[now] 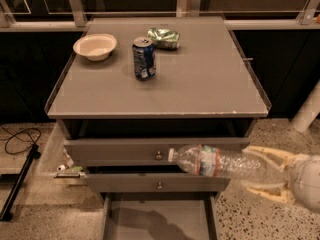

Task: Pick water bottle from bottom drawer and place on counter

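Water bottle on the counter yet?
No, the gripper at lower right holds the water bottle in mid-air, below the counter.

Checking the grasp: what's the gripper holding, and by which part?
The gripper, at lower right, holds the water bottle by its bottom end; the bottle lies horizontal, cap pointing left.

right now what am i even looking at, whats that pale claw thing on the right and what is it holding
That pale claw is the robot's gripper, at the lower right, in front of the cabinet's drawers. Its two fingers are closed on a clear water bottle, held sideways, higher than the open bottom drawer. There is only one camera, looking down at the cabinet from the front. On the grey counter sit a white bowl, a blue soda can and a crumpled green packet.
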Tool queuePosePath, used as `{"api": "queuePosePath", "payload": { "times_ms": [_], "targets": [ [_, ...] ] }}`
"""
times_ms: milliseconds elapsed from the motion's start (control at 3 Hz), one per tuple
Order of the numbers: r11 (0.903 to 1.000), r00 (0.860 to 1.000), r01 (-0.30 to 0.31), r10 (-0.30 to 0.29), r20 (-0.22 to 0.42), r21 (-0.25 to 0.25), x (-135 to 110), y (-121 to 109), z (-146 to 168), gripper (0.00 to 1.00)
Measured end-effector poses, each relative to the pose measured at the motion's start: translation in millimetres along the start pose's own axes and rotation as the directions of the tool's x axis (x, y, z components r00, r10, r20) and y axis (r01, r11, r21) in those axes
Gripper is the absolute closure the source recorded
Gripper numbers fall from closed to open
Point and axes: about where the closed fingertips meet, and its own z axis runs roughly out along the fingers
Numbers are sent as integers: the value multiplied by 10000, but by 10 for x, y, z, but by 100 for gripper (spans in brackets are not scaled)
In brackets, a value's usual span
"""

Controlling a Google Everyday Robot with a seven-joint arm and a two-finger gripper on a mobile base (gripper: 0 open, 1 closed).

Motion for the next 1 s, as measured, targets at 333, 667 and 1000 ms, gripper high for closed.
{"api": "queuePosePath", "payload": {
  "times_ms": [333, 667, 1000],
  "targets": [
    [9992, 9999, 47, -52, 135, 392, -152, -523, -231, 100],
    [9981, 9973, -500, 479, 550, 360, -64, -1064, -64, 100],
    [9981, 9973, -499, 479, 551, 359, -64, -1065, -62, 100]
  ]
}}
